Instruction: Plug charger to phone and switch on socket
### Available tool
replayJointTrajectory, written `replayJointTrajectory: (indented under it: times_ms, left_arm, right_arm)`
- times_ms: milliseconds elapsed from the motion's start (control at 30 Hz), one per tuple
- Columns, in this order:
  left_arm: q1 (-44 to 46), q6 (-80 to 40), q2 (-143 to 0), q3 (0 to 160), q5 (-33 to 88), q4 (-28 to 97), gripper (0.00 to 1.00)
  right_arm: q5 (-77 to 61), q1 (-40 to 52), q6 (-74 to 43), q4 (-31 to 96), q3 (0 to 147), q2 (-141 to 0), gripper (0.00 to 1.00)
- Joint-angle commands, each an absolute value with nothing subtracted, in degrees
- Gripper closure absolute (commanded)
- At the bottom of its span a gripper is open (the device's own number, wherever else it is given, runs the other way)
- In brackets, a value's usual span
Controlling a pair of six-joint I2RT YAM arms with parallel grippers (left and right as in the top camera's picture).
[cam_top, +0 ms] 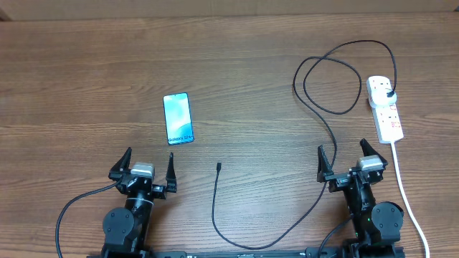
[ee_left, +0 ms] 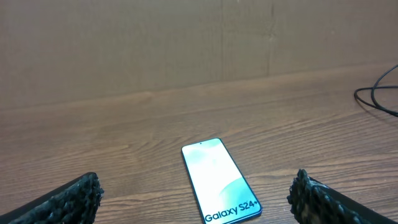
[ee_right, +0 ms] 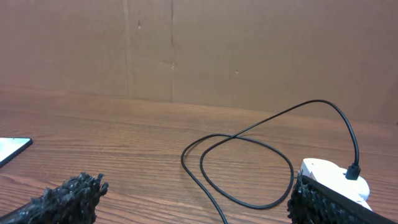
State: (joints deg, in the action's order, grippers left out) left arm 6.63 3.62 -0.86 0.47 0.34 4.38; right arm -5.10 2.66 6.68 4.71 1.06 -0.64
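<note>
Socket [cam_top: 385, 107]: switch positions too small to read. Its white cord [cam_top: 399, 175] runs off the bottom edge.

Phone [cam_top: 178, 119]: flat slab, screen up, long axis running away from the arms, lettered end nearest them.

Charger [cam_top: 214, 204]: thin black looped cable. The plug is seated in the socket, far right of the phone. The connector tip lies free on the wood-grain table [cam_top: 72, 86], near the phone's lettered end, to its right.

Left gripper [cam_top: 149, 155] and right gripper [cam_top: 343, 147]: fingers spread wide, holding nothing.
</note>
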Motion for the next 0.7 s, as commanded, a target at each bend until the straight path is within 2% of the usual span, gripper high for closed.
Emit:
replayJointTrajectory:
  times_ms: [0, 667]
  left_arm:
    - [6.5, 5.0, -0.3, 0.3, -0.2, 4.4, 0.00]
    - [6.5, 5.0, -0.3, 0.3, -0.2, 4.4, 0.01]
  right_arm:
    - [-5.0, 2.9, 6.9, 4.4, 0.4, -1.1, 0.00]
    - [-5.0, 2.9, 6.9, 4.4, 0.4, -1.5, 0.00]
